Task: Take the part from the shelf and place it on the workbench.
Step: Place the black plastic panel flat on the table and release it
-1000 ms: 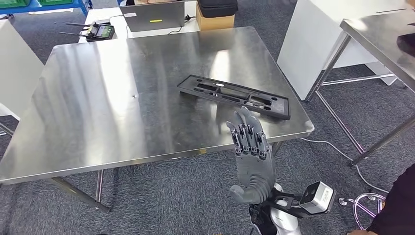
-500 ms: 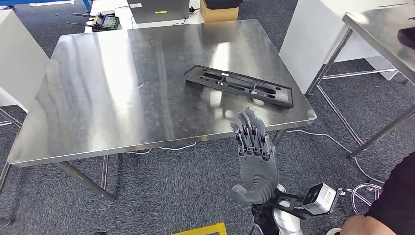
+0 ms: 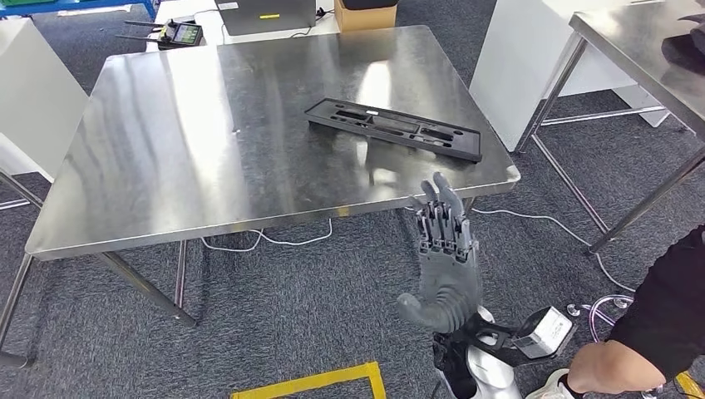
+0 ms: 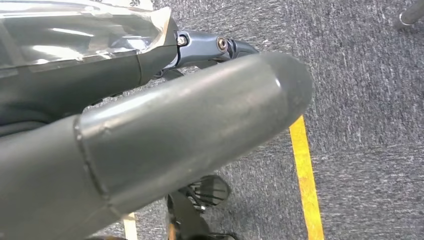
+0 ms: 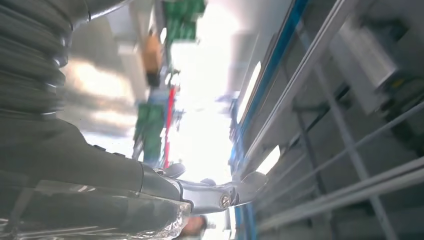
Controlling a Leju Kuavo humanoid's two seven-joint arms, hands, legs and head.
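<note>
The part (image 3: 395, 129), a long flat black plastic frame with cut-outs, lies on the steel workbench (image 3: 208, 125) near its right front corner. My right hand (image 3: 445, 258) is raised in front of me with straight, spread fingers and holds nothing. It sits short of the workbench's front edge, apart from the part. In the right wrist view that hand (image 5: 100, 170) points up toward a bright ceiling. The left wrist view has my left hand (image 4: 165, 130) over grey carpet, thumb and a finger stretched out, nothing in it.
A second steel table (image 3: 632, 41) and a white cabinet (image 3: 532, 58) stand at the right. A person's leg (image 3: 657, 324) reaches in at the bottom right. Yellow floor tape (image 3: 316, 381) lies below. A controller (image 3: 181, 33) and a box (image 3: 366, 12) sit behind the workbench.
The whole picture has shifted: the camera has drawn back, so more floor and the yellow tape show. My right hand stays raised and empty. The person's leg has come further in.
</note>
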